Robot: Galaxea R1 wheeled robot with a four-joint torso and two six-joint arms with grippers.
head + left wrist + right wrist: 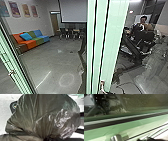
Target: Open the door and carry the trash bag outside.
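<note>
Trash bag (43, 116), dark and shiny, bulges before the left wrist camera. Whether either gripper's jaws are spread or pressed together, I cannot tell. Posters (14, 9) above a couch (31, 44) are too blurred to read.

A bag (47, 116) crowds the left gripper, open floor (4, 110) past it, while a green frame (114, 127) and handle (117, 137) obstruct the right gripper.

The head view is looking forward and down from high, past green framing (110, 37). Close in, the left wrist view is facing the bag (42, 112), and the right is sharing green framing with the head view.
</note>
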